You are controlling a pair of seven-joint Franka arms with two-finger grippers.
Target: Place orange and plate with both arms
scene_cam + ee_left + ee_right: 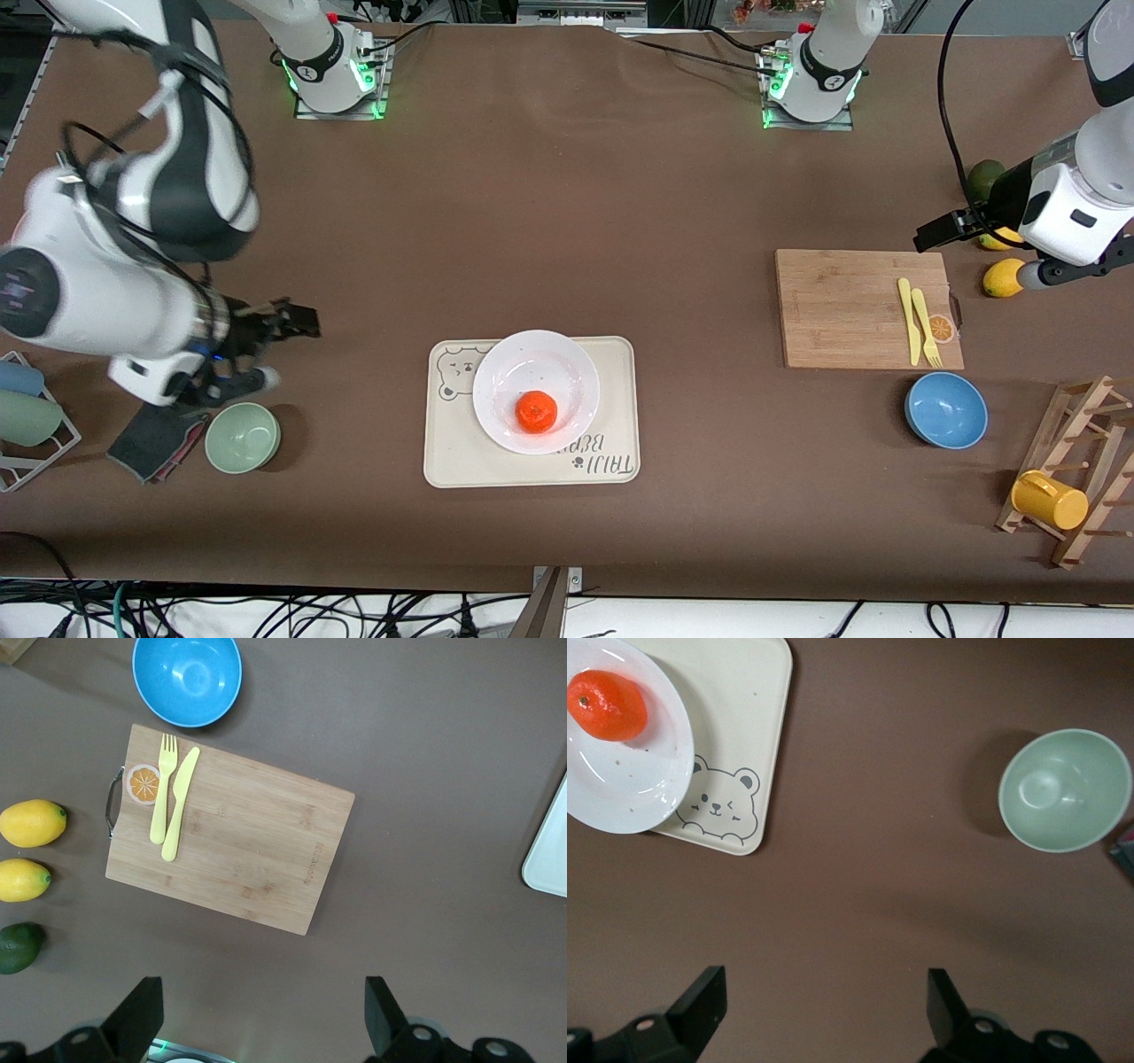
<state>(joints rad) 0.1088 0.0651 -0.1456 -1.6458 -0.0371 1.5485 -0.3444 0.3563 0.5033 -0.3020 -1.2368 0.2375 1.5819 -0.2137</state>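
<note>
Front view: the orange (537,412) sits in the plate (535,391) on the bear tray (531,411), so placing looks done; I'd just keep both arms clear.

Left wrist view: left pincer (262,1020) spread over the cutting board (229,828).

Right wrist view: right pincer (824,1017) spread over bare worktop (868,895), near the green bowl (1065,789).

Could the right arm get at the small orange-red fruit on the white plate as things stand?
Probably yes. The small glossy orange-red fruit sits uncovered on the round white plate, nothing over it. The right claw, open, hangs over bare table toward its own end, and nothing stands between them.
</note>
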